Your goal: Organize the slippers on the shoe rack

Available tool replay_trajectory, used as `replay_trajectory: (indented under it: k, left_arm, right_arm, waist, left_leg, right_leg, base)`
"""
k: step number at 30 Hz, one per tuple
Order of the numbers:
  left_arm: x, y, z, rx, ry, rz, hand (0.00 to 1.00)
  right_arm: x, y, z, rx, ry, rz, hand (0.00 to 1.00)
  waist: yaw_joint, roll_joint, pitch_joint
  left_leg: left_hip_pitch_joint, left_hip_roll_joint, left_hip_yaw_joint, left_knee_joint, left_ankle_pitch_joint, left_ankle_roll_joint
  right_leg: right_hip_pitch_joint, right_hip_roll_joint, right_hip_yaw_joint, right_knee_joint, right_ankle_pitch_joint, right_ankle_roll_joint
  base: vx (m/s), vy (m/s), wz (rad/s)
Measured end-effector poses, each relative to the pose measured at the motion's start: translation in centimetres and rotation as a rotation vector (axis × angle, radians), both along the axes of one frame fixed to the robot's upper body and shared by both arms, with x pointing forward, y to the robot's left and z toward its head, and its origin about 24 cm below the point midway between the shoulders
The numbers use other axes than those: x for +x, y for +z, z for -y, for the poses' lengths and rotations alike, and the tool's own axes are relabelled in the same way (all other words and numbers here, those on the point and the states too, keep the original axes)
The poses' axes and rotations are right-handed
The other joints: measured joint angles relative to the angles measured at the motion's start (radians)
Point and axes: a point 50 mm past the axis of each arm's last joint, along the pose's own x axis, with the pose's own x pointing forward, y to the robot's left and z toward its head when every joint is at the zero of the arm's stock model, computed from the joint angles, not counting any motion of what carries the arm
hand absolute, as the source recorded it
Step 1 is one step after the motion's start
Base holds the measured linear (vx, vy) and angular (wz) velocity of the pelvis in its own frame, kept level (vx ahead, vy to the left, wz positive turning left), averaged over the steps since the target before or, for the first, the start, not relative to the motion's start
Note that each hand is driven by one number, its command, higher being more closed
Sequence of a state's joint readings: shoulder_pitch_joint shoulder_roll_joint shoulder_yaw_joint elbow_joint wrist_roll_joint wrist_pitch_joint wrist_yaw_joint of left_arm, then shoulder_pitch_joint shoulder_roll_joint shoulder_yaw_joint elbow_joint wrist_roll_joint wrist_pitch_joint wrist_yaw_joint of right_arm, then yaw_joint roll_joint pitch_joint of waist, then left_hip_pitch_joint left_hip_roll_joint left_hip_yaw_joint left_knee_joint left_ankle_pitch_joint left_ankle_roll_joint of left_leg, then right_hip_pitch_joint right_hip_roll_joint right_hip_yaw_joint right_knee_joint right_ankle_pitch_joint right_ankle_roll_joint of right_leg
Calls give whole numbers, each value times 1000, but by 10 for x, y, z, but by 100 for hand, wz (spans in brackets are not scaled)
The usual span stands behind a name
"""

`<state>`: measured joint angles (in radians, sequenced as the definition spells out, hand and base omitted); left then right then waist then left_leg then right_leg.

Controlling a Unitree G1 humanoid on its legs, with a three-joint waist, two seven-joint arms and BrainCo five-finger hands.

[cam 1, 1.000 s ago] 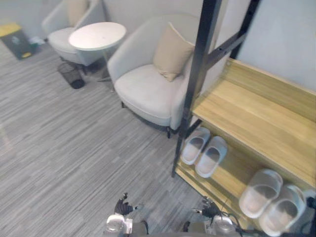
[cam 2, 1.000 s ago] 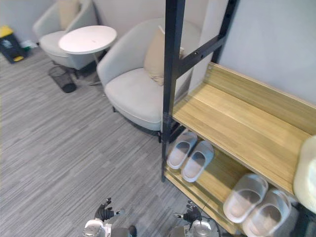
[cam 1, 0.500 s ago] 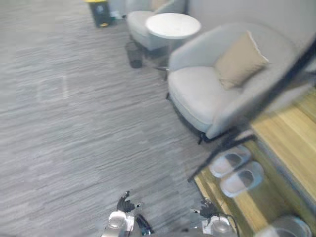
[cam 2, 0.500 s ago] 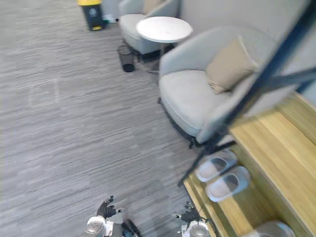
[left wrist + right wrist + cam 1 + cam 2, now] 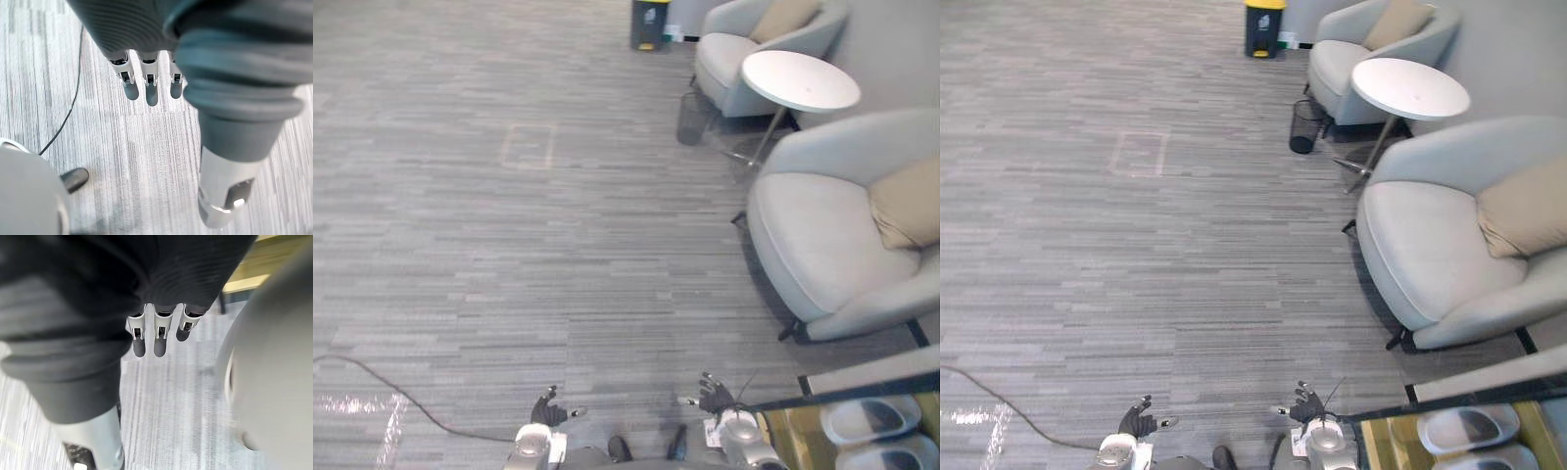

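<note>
- Left hand (image 5: pixel 149 85): hangs over grey striped floor (image 5: pixel 509 245); fingers straight and slightly apart, holding nothing.
- Right hand (image 5: pixel 156 335): hangs over the same floor; fingers straight and loose, holding nothing.
- Pale slippers (image 5: pixel 1459 428): one pair on the low wooden shelf of the shoe rack (image 5: pixel 1386 446), just to the outer side of the right hand and apart from it. They lie side by side, long axes parallel and running sideways away from that hand. Toe end cannot be told; the nearer slipper is cut off at the edge.
- Grey armchair (image 5: pixel 832 235) with tan cushion (image 5: pixel 906 201): well ahead of the right hand.
- Round white table (image 5: pixel 800 80), second armchair (image 5: pixel 744 49), wire wastebasket (image 5: pixel 690 117), yellow-lidded bin (image 5: pixel 1263 20): farther ahead.
</note>
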<state>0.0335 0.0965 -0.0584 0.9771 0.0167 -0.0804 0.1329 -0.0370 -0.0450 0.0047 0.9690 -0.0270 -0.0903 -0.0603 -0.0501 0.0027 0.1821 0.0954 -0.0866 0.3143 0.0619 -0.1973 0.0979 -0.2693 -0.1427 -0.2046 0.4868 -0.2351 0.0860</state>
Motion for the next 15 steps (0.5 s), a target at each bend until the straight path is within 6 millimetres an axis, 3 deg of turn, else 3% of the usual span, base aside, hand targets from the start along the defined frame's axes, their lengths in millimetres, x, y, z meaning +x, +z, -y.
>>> replay_trajectory:
  k: [2, 4, 5, 6, 7, 8, 9, 11, 13, 15]
  left_arm:
    - [-2, -1, 0, -1, 4, -10, 0]
    - [-3, -1, -1, -3, 17, -8, 0]
    - [-7, -2, -4, -3, 41, -13, 0]
    - [-5, -1, -2, -14, 55, -1, 0]
    - [-5, 0, 1, -26, 69, 10, 0]
    - [-4, 1, 1, -33, 90, 18, 0]
    - [-6, 0, 0, -37, 102, 11, 0]
    - [-4, 0, 1, -44, 116, 19, 0]
    - [-1, 2, -2, -47, 137, 36, 0]
    - [5, 6, -5, -40, 132, 67, 0]
  right_arm:
    - [-1, 0, 1, 0, -2, 3, 0]
    - [-3, 0, 2, -3, -2, -2, 0]
    - [-4, -1, 1, 0, -2, -9, 0]
    - [-6, -2, 8, -15, -5, -19, 0]
    - [-7, -2, 11, -26, -3, -19, 0]
    - [-6, -1, 14, -35, -1, -16, 0]
    - [-6, -1, 18, -43, -10, -20, 0]
    - [-7, -1, 21, -48, -24, -24, 0]
    - [-8, -2, 21, -40, -45, -25, 0]
    - [-8, -2, 19, -35, -45, -26, 0]
  waist:
    - [-2, -10, 5]
    - [-8, -13, 5]
    - [-6, -22, 9]
    - [-6, -15, 10]
    - [-2, 3, 13]
    - [6, 28, 32]
    - [10, 43, 41]
    - [10, 38, 44]
    - [17, 29, 50]
    - [26, 20, 56]
  left_leg:
    - [31, -15, -44, -13, -14, -19]
    - [43, -8, -77, 47, -69, -79]
    - [19, 2, -68, 162, -99, -119]
    - [-81, 51, -36, 407, -111, -144]
    - [-135, 93, -7, 539, -97, -167]
    - [-199, 170, 51, 733, -47, -200]
    - [-233, 239, 103, 842, -68, -164]
    - [-256, 273, 117, 855, -98, -151]
    - [-313, 305, 116, 762, -118, -153]
    - [-368, 301, 100, 558, -82, -161]
  right_leg:
    - [-11, 7, 21, -10, 28, -29]
    - [6, 26, -10, -4, 39, -58]
    - [33, 37, -23, -44, 54, -92]
    - [83, 41, -47, -90, 47, -96]
    - [115, 49, -55, -126, 47, -95]
    - [174, 62, -59, -173, 48, -98]
    - [239, 68, -57, -207, 47, -100]
    - [293, 61, -48, -247, 47, -100]
    - [375, 28, -38, -301, 46, -99]
    - [428, -14, -39, -342, 30, -60]
  base:
    - [244, -56, 83]
    - [333, -106, 86]
    - [422, -166, 64]
    - [275, -118, 49]
    - [454, -121, 15]
    - [440, -21, -9]
    - [532, -25, -14]
    - [347, 27, -11]
    - [412, 156, -24]
    - [420, 273, -20]
